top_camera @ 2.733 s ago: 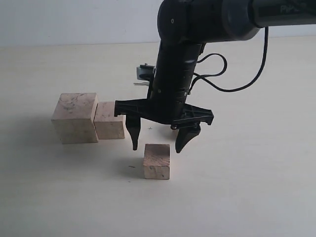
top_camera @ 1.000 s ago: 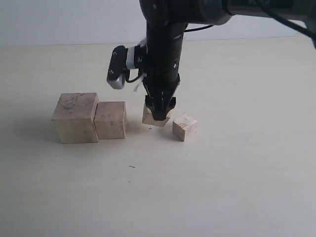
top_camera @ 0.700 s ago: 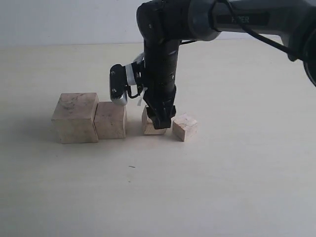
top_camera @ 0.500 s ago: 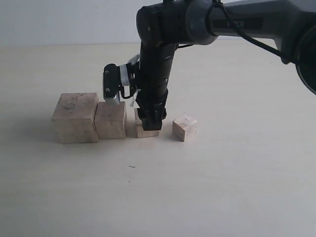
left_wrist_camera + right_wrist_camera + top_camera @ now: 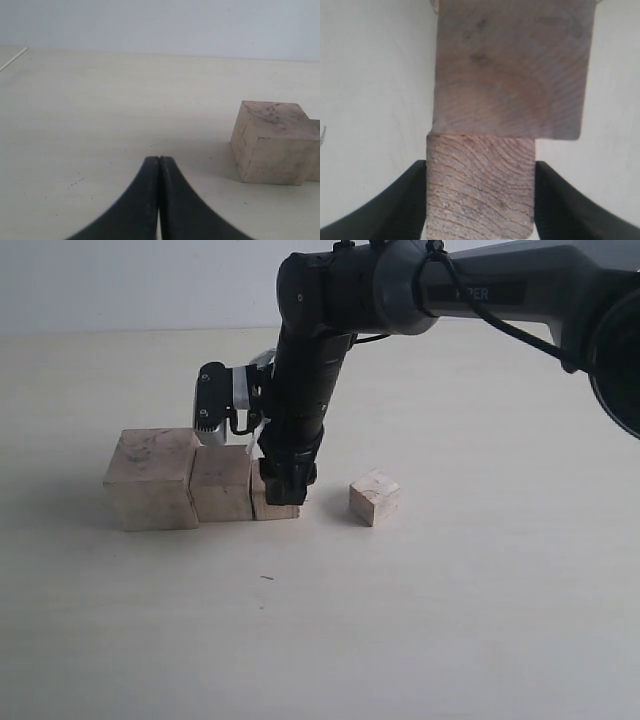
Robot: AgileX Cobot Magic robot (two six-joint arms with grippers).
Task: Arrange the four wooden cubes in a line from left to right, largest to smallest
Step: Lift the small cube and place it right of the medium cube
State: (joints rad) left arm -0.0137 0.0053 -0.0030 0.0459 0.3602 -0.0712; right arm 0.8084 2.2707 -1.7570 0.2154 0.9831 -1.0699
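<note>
Right gripper (image 5: 284, 492) is clamped on the third cube (image 5: 480, 167), butted against the bigger cube (image 5: 510, 70) just past the fingertips (image 5: 410, 200). Open crooked and you'll drag it askew. Left gripper (image 5: 159, 160) is pinched shut, empty.

The only writing that can be read is in the exterior view, on the dark upper link of the right arm (image 5: 545, 278). There, a short line of pale grey lettering (image 5: 476, 292) runs along the housing. Its last letters read "PER", while the letters before them are too blurred to tell with certainty. It looks like a brand or model name printed on the arm itself, in capital letters and in one row.
</note>
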